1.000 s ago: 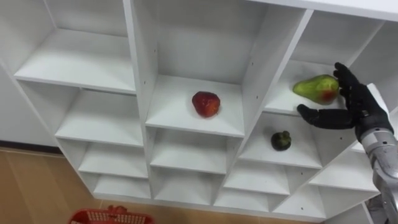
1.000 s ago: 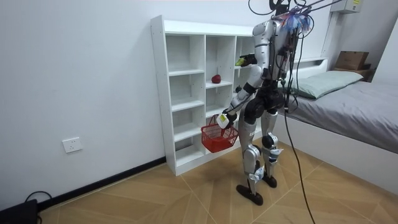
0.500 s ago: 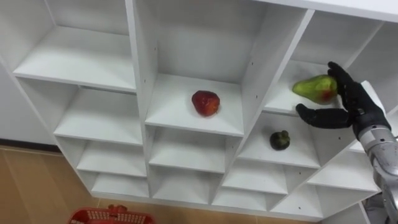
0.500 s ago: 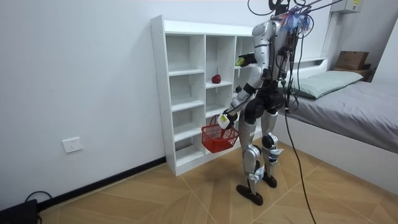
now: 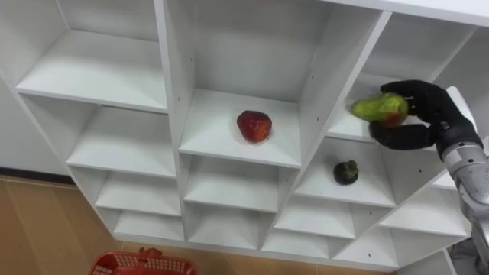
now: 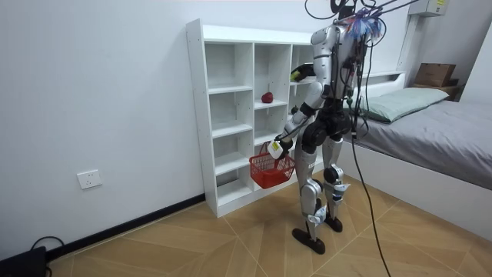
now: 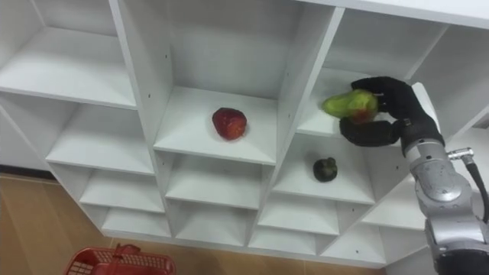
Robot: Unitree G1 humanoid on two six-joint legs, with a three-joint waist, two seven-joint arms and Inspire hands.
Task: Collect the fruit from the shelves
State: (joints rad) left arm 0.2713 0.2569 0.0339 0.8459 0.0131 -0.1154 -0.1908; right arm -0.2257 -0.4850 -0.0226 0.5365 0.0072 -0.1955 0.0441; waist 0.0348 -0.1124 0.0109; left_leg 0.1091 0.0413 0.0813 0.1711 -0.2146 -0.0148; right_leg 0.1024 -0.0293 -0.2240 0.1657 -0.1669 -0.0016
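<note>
Green pear (image 5: 378, 108) with a red blush: between the right hand's closing fingers, at the front edge of the upper compartment in the closet's third column from the left. Lies roughly sideways, narrow end toward the second column; contact with the shelf board not determinable.

Right hand: closing round the pear, with dark fingers wrapped over the top and far end and thumb curled beneath. Reaches in from the lower right on a raised forearm.

Red apple (image 5: 253, 126): rests on the second column's shelf somewhat lower than the pear, well apart from the hand. Small dark fruit (image 5: 345, 172): sits one shelf below the pear, in the third column, untouched.

Left hand (image 6: 277, 146): held low and forward in the room view, at the handle of a red basket (image 5: 141, 264) hanging in front of the lower shelves. Manner of hold too small to make out.

White closet (image 5: 170, 92): open-fronted, four columns of compartments, set against a white wall (image 6: 100, 92). Stands upright directly before it, on a wooden floor (image 6: 231, 246). Bed (image 6: 438, 131) with grey cover at the room view's right; wall socket (image 6: 90, 179) low at the room view's left
</note>
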